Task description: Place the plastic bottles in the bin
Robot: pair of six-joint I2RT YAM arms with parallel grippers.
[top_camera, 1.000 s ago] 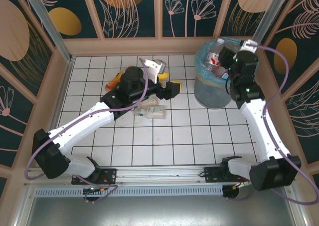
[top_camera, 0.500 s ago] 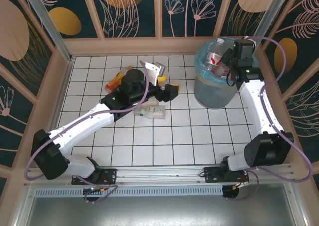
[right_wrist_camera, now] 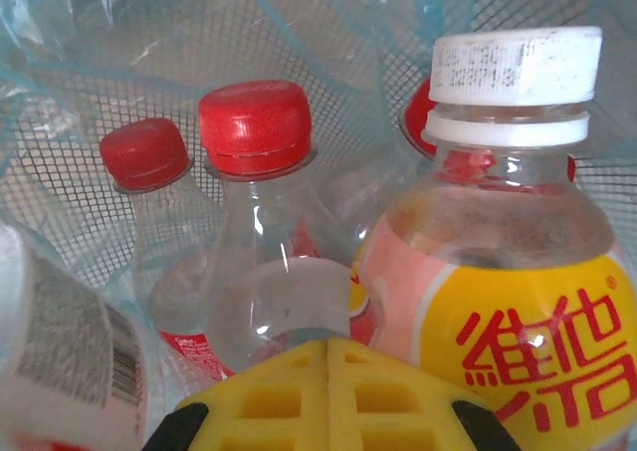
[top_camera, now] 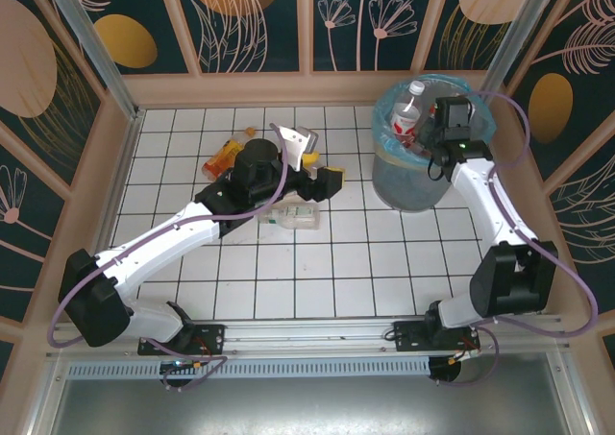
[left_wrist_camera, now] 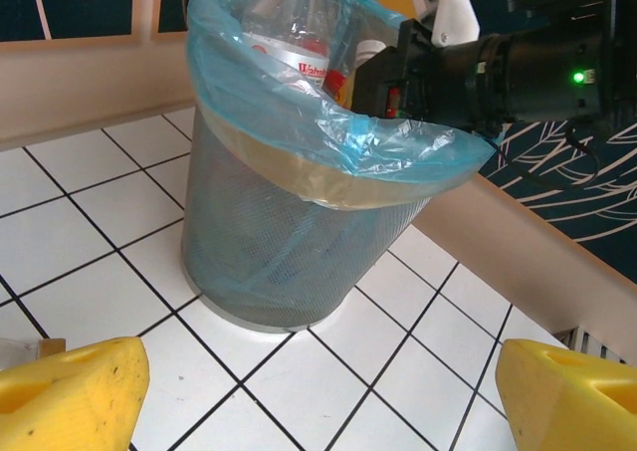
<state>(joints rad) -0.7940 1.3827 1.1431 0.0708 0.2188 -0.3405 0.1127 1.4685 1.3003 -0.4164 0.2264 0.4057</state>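
**At the bin [top_camera: 408, 185], the right gripper [right_wrist_camera: 328, 361] closed and empty; the left gripper [left_wrist_camera: 320, 376] wide open**

We see the right gripper with its yellow pads pressed together and nothing between them. It points down into the bin, just above the bottles lying there. A white-capped bottle [right_wrist_camera: 513, 302] with a yellow label in red characters sits close under the pads on the right. A clear red-capped bottle [right_wrist_camera: 254, 232] stands just left of it, and a second red-capped bottle [right_wrist_camera: 159, 232] is further left, near the mesh wall. From above we also make out a clear bottle with a white cap and red label [top_camera: 405, 110] on the left side of the bin. The bin stands at the far right of the tiled floor [top_camera: 336, 262], lined with a light-blue bag [left_wrist_camera: 338, 137] folded over its rim. The right arm [top_camera: 490, 214] reaches to it from the near right.

The left gripper is spread wide, with a yellow finger at each side and floor tiles between them, and it holds nothing. It faces the bin from the left, apart from it. Beside the left arm [top_camera: 178, 231], a clear bottle with a green label [top_camera: 293, 214] lies on the floor just near of the gripper. An orange bottle [top_camera: 223, 155] lies further off to the far left.
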